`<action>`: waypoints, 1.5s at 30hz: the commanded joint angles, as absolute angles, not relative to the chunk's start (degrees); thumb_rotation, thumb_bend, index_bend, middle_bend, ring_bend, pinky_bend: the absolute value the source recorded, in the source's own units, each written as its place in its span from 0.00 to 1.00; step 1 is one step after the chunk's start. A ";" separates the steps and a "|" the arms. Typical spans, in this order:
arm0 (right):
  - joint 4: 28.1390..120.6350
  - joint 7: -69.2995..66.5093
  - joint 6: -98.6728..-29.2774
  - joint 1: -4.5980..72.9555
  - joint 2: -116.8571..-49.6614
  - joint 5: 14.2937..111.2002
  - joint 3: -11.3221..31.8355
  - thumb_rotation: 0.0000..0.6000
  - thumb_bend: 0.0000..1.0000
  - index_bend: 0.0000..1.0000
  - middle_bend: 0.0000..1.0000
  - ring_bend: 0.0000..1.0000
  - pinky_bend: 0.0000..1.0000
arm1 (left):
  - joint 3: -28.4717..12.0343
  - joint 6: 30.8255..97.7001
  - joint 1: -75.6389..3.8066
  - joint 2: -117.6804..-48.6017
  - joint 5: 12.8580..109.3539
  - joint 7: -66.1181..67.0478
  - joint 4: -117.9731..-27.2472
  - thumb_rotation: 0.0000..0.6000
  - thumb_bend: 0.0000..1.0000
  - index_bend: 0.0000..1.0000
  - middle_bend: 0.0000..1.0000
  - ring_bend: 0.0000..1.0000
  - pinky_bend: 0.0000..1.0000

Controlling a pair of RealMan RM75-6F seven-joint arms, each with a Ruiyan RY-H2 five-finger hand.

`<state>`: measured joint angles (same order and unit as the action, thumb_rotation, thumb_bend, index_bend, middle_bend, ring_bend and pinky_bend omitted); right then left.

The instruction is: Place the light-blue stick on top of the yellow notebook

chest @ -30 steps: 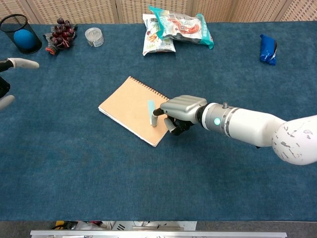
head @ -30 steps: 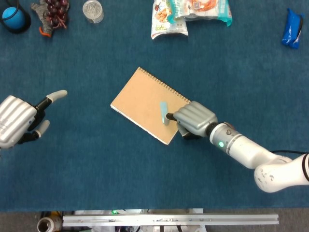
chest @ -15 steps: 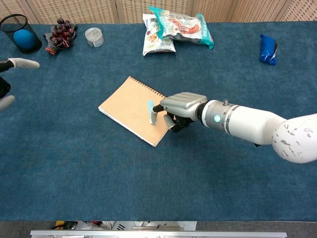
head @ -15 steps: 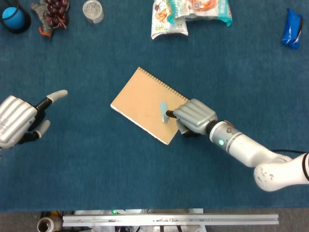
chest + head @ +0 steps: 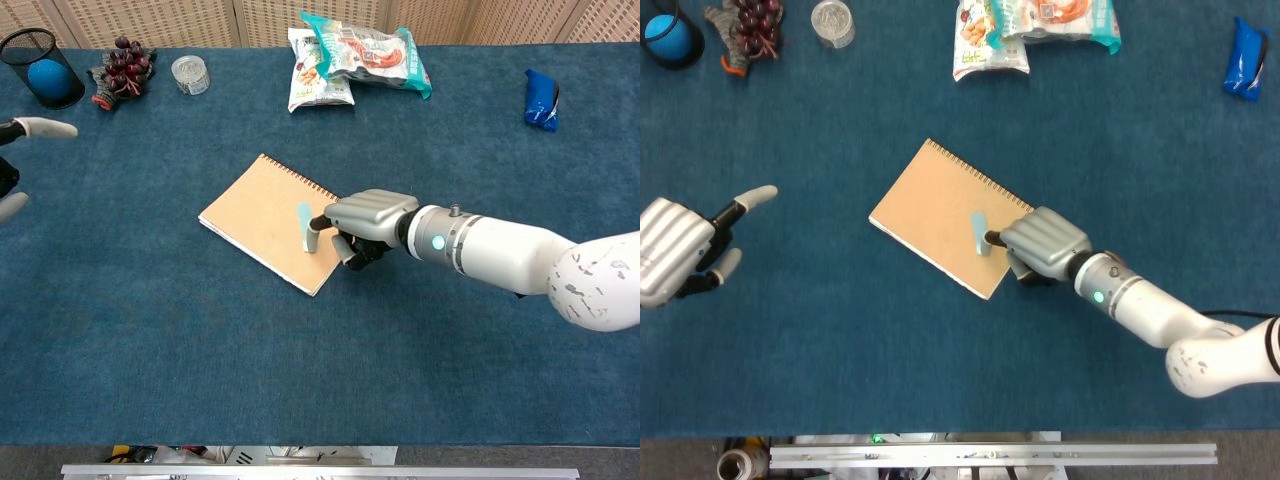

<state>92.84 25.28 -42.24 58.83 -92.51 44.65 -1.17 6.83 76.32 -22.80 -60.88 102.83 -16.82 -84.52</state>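
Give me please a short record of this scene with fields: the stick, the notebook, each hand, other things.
stick: light-blue stick lying on the notebook, near its right edge
notebook: yellow notebook, flat, closed, spiral edge toward far side
right hand: right hand at the stick's end; grip unclear
left hand: left hand holds nothing, far left
other: snack bags, grapes

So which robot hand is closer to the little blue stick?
The right hand. Its fingertips meet the light-blue stick on the yellow notebook; the left hand is far off at the table's edge.
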 commanded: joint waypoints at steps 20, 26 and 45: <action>99.21 22.00 -45.47 56.08 -86.49 49.14 0.05 1.00 1.00 0.31 1.00 1.00 1.00 | 6.82 76.51 -22.77 -60.82 102.64 -16.88 -84.57 1.00 0.46 0.11 0.83 0.91 0.87; 104.22 19.53 -48.82 53.03 -79.97 53.60 0.17 0.98 1.00 0.31 1.00 1.00 1.00 | 6.75 77.13 -22.22 -60.75 101.95 -17.82 -83.88 1.00 0.46 0.11 0.81 0.89 0.87; 104.79 16.62 -75.38 31.90 -63.79 65.26 -3.87 0.96 0.28 0.35 0.85 0.90 1.00 | 3.80 81.82 -15.97 -63.36 93.13 -17.44 -79.74 1.00 0.37 0.13 0.45 0.41 0.52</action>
<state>105.90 16.35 -70.72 35.90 -65.69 63.46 -2.86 4.15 81.44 -16.56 -62.93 93.79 -17.85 -80.14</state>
